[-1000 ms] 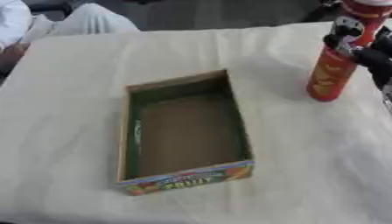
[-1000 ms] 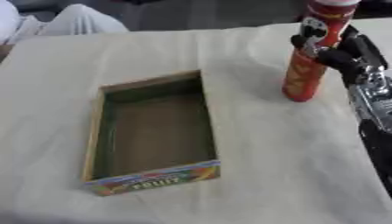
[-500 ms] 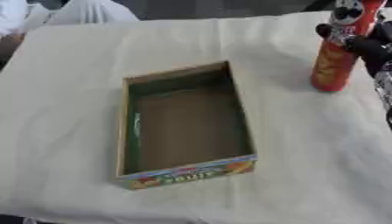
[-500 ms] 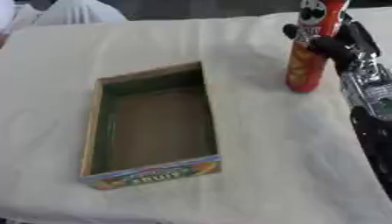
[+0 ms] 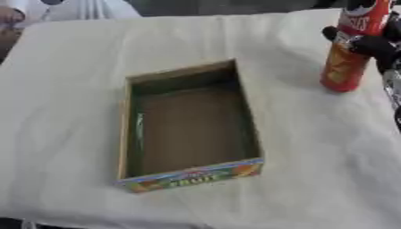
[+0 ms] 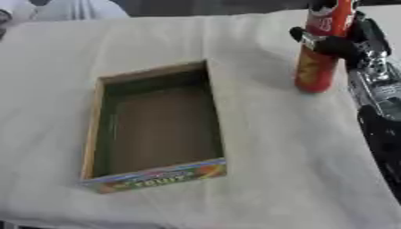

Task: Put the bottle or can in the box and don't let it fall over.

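A tall red chip can (image 6: 316, 62) stands upright on the white cloth at the far right. My right hand (image 6: 344, 44) is wrapped around its upper half, dark fingers (image 5: 362, 43) curled across the front. The open cardboard box (image 5: 128, 129) with a colourful printed front panel lies in the middle of the table, to the left of the can, and is empty inside. My left hand shows in neither view.
A white cloth (image 5: 70, 80) covers the whole table. My right forearm (image 6: 380, 116) runs down the right edge. A person in white clothing (image 5: 70, 9) sits at the far left corner, away from the can and box.
The whole picture has shifted slightly upward. My right hand stays wrapped on the can, which still looks to stand on the cloth at the right.
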Controlling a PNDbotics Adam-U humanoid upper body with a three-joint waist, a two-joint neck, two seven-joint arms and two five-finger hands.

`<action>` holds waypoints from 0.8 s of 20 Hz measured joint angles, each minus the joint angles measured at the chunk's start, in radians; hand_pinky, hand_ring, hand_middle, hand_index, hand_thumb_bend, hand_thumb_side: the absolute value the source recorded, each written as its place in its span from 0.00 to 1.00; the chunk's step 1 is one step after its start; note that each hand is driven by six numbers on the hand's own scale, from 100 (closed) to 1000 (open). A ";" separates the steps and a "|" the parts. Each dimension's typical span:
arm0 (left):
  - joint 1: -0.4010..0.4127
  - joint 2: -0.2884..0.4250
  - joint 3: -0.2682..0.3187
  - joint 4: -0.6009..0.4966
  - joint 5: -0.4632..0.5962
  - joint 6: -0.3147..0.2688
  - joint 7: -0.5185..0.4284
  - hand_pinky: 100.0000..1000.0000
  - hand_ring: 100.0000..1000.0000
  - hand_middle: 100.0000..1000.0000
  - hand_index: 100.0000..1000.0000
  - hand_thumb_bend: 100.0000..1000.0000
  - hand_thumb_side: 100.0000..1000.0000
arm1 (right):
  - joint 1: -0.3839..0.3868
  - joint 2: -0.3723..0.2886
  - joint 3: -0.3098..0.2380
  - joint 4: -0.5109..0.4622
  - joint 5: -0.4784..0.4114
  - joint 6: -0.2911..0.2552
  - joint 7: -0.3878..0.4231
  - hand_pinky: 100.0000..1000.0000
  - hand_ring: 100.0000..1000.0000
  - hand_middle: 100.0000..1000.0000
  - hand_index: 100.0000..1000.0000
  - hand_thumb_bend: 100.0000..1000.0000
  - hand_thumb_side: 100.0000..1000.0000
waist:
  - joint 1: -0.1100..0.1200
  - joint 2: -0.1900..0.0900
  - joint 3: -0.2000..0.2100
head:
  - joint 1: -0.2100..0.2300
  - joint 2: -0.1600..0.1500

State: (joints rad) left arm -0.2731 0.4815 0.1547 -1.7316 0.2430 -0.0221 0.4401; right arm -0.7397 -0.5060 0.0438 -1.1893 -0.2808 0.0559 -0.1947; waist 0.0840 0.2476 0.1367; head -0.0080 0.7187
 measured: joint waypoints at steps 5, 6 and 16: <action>0.000 0.000 0.002 0.001 0.002 0.000 0.000 0.64 0.71 0.57 0.71 0.68 0.18 | 0.002 0.000 0.005 -0.009 -0.024 -0.024 -0.004 0.23 0.11 0.17 0.16 0.39 0.00 | 0.001 0.000 -0.001 | 0.000 0.000; 0.000 0.000 0.002 0.001 0.003 -0.001 -0.001 0.64 0.71 0.57 0.71 0.68 0.18 | 0.002 0.000 0.006 -0.014 -0.027 -0.030 0.000 0.23 0.11 0.17 0.16 0.39 0.00 | 0.002 0.000 -0.002 | 0.000 0.000; 0.000 0.000 0.003 0.005 0.003 -0.002 -0.002 0.64 0.71 0.57 0.71 0.68 0.17 | -0.023 0.004 0.052 -0.163 -0.052 -0.036 0.036 0.24 0.11 0.17 0.15 0.49 0.00 | 0.003 -0.001 -0.011 | -0.004 0.000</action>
State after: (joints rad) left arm -0.2731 0.4815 0.1574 -1.7262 0.2461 -0.0240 0.4380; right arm -0.7625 -0.5024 0.0954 -1.3520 -0.3330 0.0199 -0.1591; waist 0.0866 0.2466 0.1255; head -0.0121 0.7189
